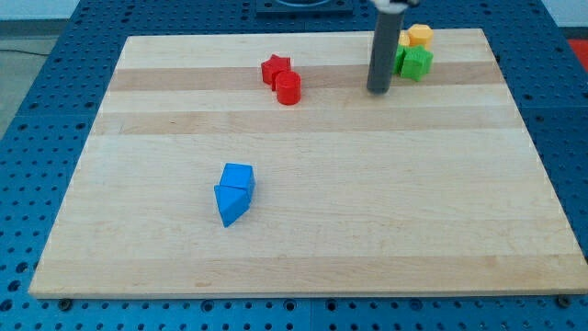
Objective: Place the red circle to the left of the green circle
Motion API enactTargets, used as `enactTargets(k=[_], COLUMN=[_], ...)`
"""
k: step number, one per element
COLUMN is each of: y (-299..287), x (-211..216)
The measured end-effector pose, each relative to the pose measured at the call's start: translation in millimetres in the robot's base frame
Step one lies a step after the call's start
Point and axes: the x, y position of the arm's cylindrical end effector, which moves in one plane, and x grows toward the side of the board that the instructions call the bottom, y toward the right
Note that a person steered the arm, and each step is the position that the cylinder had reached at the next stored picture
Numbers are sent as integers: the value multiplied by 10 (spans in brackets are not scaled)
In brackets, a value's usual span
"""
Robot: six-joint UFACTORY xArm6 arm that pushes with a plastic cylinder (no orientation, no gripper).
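Note:
The red circle (288,88) is a short red cylinder at the board's upper middle, touching the red star (276,68) just above and left of it. A green block (416,62), star-like in outline, lies at the upper right. A bit of green shows against the rod's right side, and I cannot tell whether it is a separate green circle. My tip (378,91) rests on the board just left of and slightly below the green block, and well to the right of the red circle. It touches no block that I can see.
A yellow block (420,36) sits above the green one near the board's top edge. A blue cube (239,176) and a blue triangle (229,205) lie together at lower left of centre. The wooden board (367,221) lies on a blue perforated table.

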Motion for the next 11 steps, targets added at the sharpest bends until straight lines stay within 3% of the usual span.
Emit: enactTargets(k=[1,2,4,7,8,9,11], y=[-632,-1399,-1323,-290,-271,-777,-791], x=[707,410,-293,-468,-492,-411,-977])
